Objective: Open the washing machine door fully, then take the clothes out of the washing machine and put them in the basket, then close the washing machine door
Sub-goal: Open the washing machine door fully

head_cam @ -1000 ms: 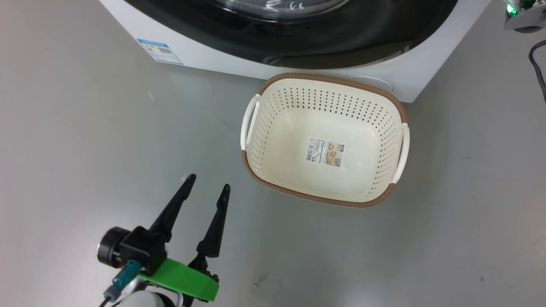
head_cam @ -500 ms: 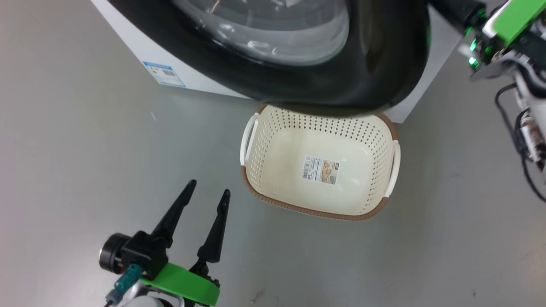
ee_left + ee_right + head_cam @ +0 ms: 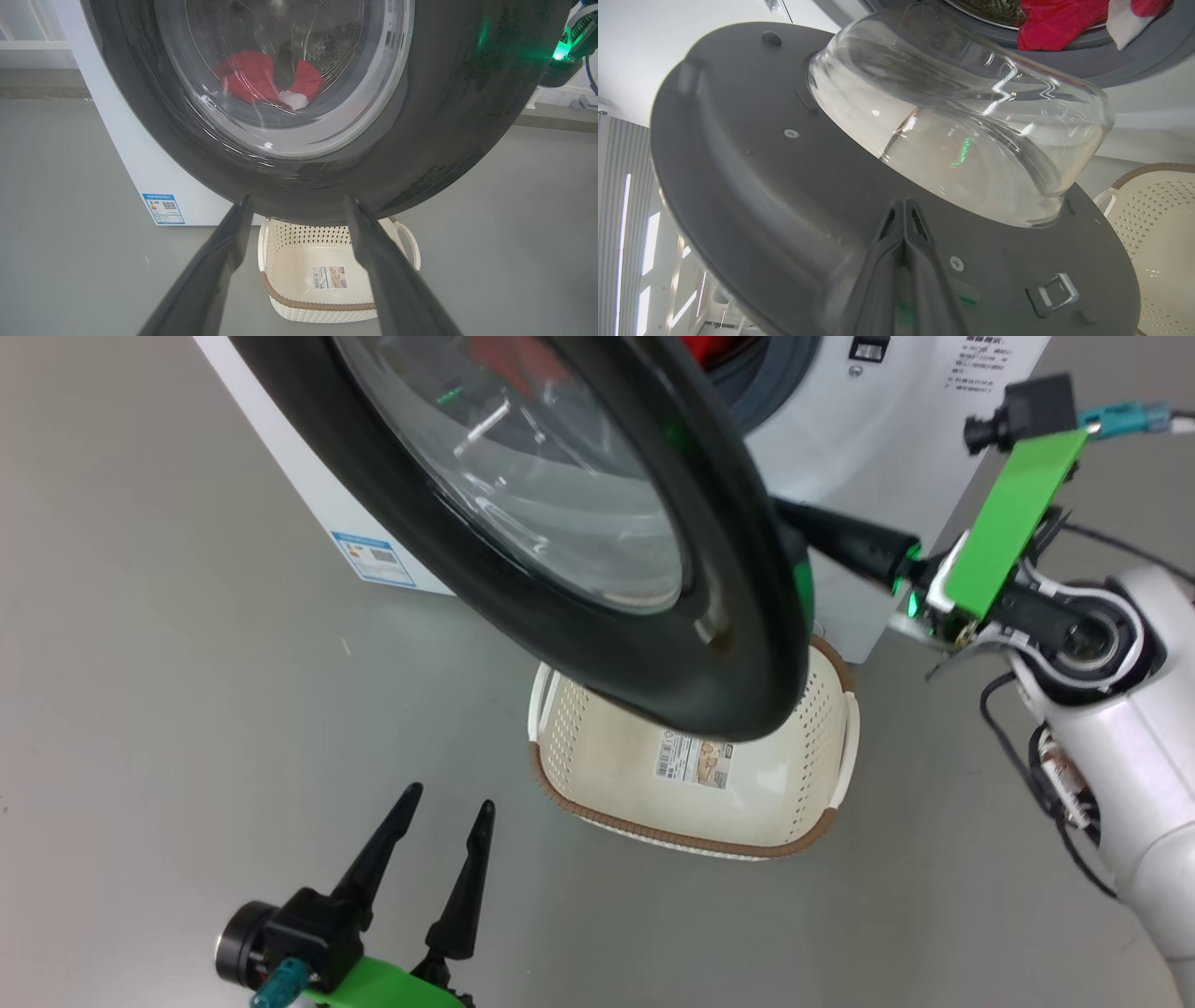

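The washing machine door [image 3: 579, 644] stands partly swung out from the white washing machine [image 3: 868, 448], its black rim hanging over the cream basket [image 3: 672, 826] on the floor. My right gripper [image 3: 794, 518] is shut, empty, with its tips against the door's inner face [image 3: 738, 163] just below the glass bowl [image 3: 971, 140]. My left gripper [image 3: 448, 798] is open and empty, low at the front left, facing the door's outer side [image 3: 444, 140] from a distance. Red clothes [image 3: 1055, 21] with a white patch lie in the drum, also seen through the glass [image 3: 247, 77].
Grey floor stretches to the left and front of the machine. A blue label [image 3: 373, 558] marks the machine's lower corner. My right arm's white forearm [image 3: 1111, 737] with its cables fills the right side, beside the basket's handle [image 3: 848, 747].
The head camera has tilted up. The door has swung out from the machine, over the basket. My right gripper has come into view behind the door. The left gripper stays open and has moved slightly.
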